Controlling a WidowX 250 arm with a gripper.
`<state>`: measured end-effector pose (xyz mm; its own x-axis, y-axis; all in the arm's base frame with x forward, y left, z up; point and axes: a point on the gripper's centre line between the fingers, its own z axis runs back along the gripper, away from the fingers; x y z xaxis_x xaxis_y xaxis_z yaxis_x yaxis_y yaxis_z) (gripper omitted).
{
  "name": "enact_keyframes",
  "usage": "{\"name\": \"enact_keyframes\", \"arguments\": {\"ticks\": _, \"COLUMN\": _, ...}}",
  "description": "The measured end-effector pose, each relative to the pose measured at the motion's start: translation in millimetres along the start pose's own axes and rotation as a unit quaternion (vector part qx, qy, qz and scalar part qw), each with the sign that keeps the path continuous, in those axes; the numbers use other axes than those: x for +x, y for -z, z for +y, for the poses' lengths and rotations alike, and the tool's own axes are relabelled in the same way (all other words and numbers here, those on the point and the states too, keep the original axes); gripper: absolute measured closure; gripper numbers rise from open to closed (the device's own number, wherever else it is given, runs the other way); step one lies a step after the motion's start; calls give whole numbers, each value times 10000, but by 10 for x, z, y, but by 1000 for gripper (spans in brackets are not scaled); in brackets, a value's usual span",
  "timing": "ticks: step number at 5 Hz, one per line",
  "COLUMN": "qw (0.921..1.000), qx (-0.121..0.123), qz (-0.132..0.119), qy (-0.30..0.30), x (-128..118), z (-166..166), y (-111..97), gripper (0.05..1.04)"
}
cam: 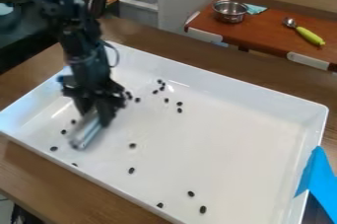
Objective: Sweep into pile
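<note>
The tool point(96, 111) pinches a silvery piece point(84, 132) (upper end hidden, shape unclear) amid dark pellets point(132, 145) in the white tray point(256, 91).

Small dark oval beans point(203, 209): at least 19, clumped ones hard to separate. White rectangular shallow tray point(250, 144): 1. Blurred silvery elongated tool point(86, 131): 1. Round shiny metal bowl point(230, 15): 1. Metal scoop with yellow-green handle point(308, 35): 1. Bright blue flat sheet-like piece point(319, 171): 1. Teal cloth-like piece point(254, 9): 1.
</note>
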<state>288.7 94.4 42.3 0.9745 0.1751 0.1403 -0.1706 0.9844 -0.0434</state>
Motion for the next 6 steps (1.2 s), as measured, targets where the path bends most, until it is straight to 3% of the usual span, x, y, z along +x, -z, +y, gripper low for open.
{"name": "enact_keyframes", "arguments": {"ticks": 2, "qw": 10000, "qx": 5, "qz": -25, "qy": -34, "x": -30, "z": 480, "y": -197, "gripper": 692}}
{"name": "enact_keyframes", "arguments": {"ticks": 3, "qw": 9989, "qx": -379, "qz": -290, "qy": -26, "x": -2, "z": 303, "y": -393, "gripper": 692}}
{"name": "enact_keyframes", "arguments": {"ticks": 4, "qw": 9945, "qx": -932, "qz": -473, "qy": -52, "x": 55, "z": -129, "y": -533, "gripper": 692}}
{"name": "enact_keyframes", "arguments": {"ticks": 6, "qw": 9898, "qx": -1348, "qz": -465, "qy": 37, "x": -10, "z": -1123, "y": -572, "gripper": 692}}
